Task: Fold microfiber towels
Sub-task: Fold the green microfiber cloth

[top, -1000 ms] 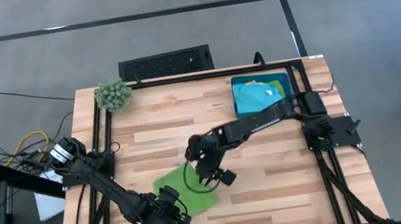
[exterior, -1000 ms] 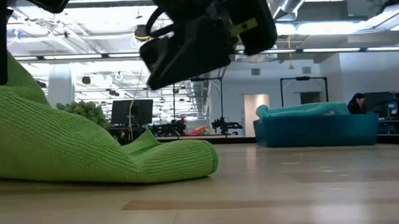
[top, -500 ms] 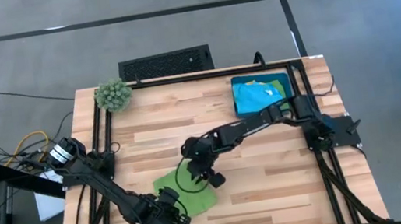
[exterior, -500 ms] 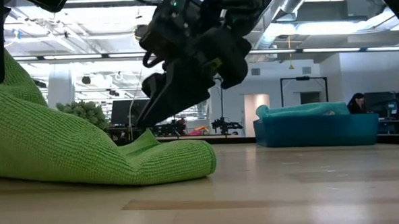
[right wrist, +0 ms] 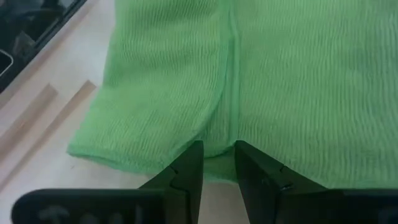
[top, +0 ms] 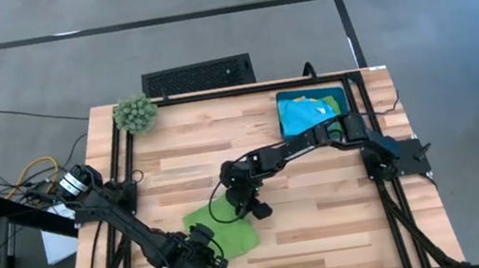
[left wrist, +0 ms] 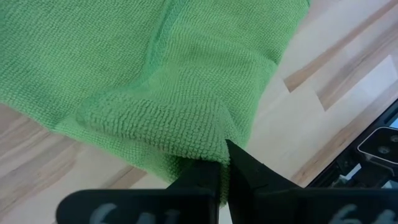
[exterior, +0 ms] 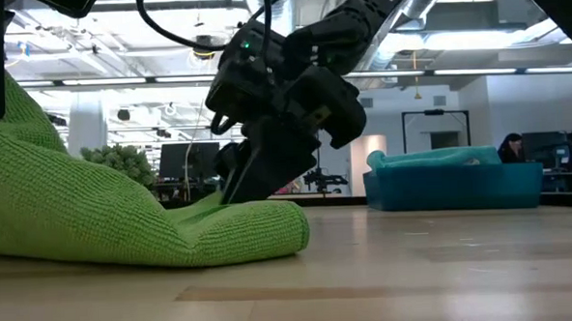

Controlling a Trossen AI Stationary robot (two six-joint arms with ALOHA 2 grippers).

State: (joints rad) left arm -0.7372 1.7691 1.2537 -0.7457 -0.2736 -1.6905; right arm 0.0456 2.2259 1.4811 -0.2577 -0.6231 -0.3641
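A lime green microfiber towel lies folded over on the wooden table near its front edge; in the low view the towel slopes up to the left. My left gripper is at its near end, shut on the cloth. My right gripper has come down slanting onto the towel's far right part. It is open by a narrow gap, and its two fingers stand on either side of a hemmed edge. My left gripper pinches a bunched-up fold of the towel's near end between its two fingers, coming steeply from above. That end is raised off the table and the cloth slopes down from it; the rest lies on the wood. Of my right gripper I cannot tell whether its fingertips touch the cloth.
A teal bin with more towels in it stands at the table's far right. A fuzzy green plant ball sits at the far left corner. Bare wood lies to the right of the towel. A person sits far off in the room.
My right gripper has come down onto the towel, shifting a little toward the table's left and rolling about its own line; its finger gap looks unchanged. The towel and my left gripper have kept still.
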